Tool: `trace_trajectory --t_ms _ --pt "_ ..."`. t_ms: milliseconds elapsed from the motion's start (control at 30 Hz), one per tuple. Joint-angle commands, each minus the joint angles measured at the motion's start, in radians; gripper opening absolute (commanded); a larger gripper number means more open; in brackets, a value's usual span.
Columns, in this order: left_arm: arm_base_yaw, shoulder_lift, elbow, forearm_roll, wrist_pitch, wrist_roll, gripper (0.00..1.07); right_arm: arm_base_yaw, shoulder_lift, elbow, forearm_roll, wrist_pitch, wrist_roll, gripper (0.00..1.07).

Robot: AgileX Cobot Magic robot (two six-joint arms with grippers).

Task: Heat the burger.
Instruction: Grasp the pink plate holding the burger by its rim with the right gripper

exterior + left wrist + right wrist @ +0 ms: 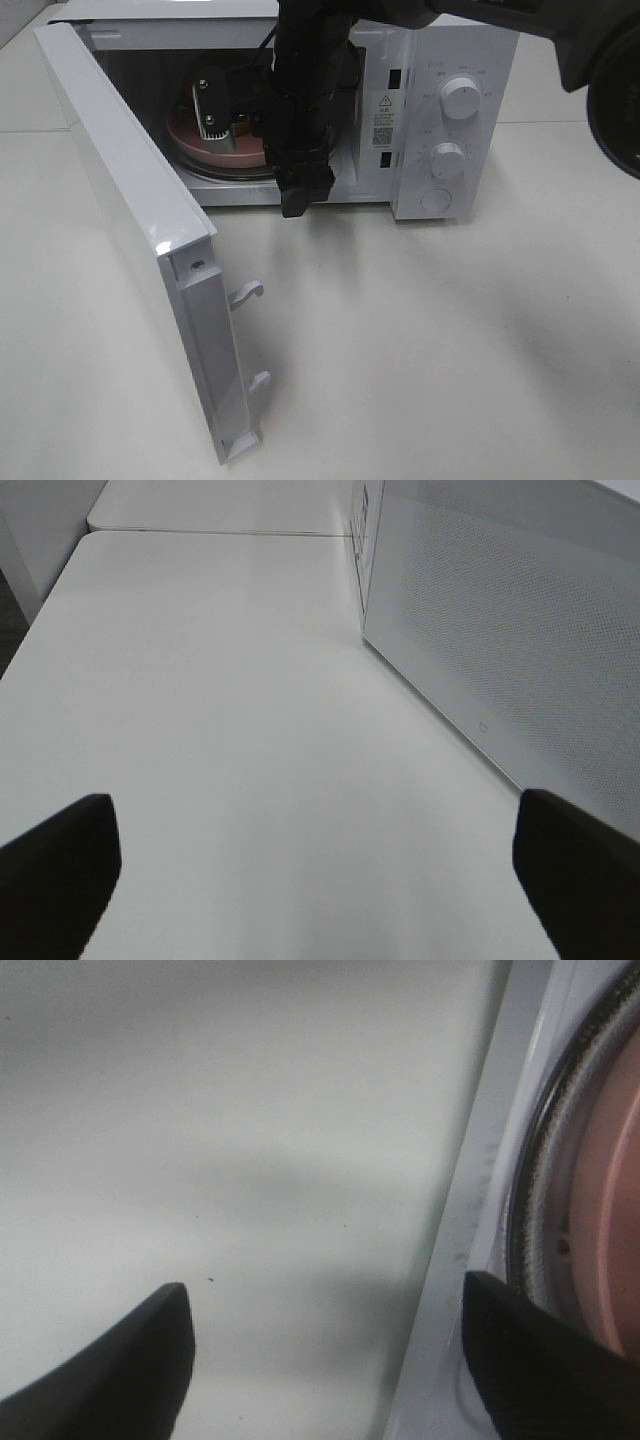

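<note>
Inside the open microwave [400,185], on the glass turntable [215,173]: one pinkish-brown plate [215,152]. The burger [190,90] sits on this plate, showing only as a brown rounded edge; the rest is hidden behind the right arm [305,90].

At the microwave's cavity mouth: right arm, black, reaching in from above. Right hand [325,1360], in its wrist view, has its fingers [120,1370] well apart with nothing between them, above the microwave's front sill, with the turntable rim and plate just beside.

Left of the microwave body: door [120,170], white, swung fully outward, latch hooks exposed.

On the outer side of that door: left hand [320,880], fingers spread wide and empty, low over the white surface [420,340].

On the microwave's front panel: two white knobs, upper [460,98] and lower [447,157].
</note>
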Motion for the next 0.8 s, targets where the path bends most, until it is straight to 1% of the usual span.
trace_trajectory --t_ms 33,100,133,200,267,800 --pt "0.003 -0.005 0.004 -0.001 0.003 0.0 1.0 0.003 0.022 -0.032 -0.006 0.019 0.003 0.74" --pt "0.003 -0.005 0.004 -0.001 0.003 0.0 1.0 0.003 0.029 -0.041 -0.004 0.021 0.003 0.74" --pt "0.003 -0.005 0.004 -0.001 0.003 0.0 1.0 0.003 0.047 -0.072 -0.003 0.023 0.004 0.74" --pt "0.003 -0.005 0.004 -0.001 0.003 0.0 1.0 0.003 0.055 -0.087 -0.003 0.025 0.004 0.74" --pt "0.003 -0.005 0.004 -0.001 0.003 0.0 1.0 0.003 0.081 -0.128 0.003 0.015 0.023 0.74" --pt "0.003 -0.005 0.004 -0.001 0.003 0.0 1.0 0.002 0.125 -0.152 0.002 -0.074 0.061 0.74"
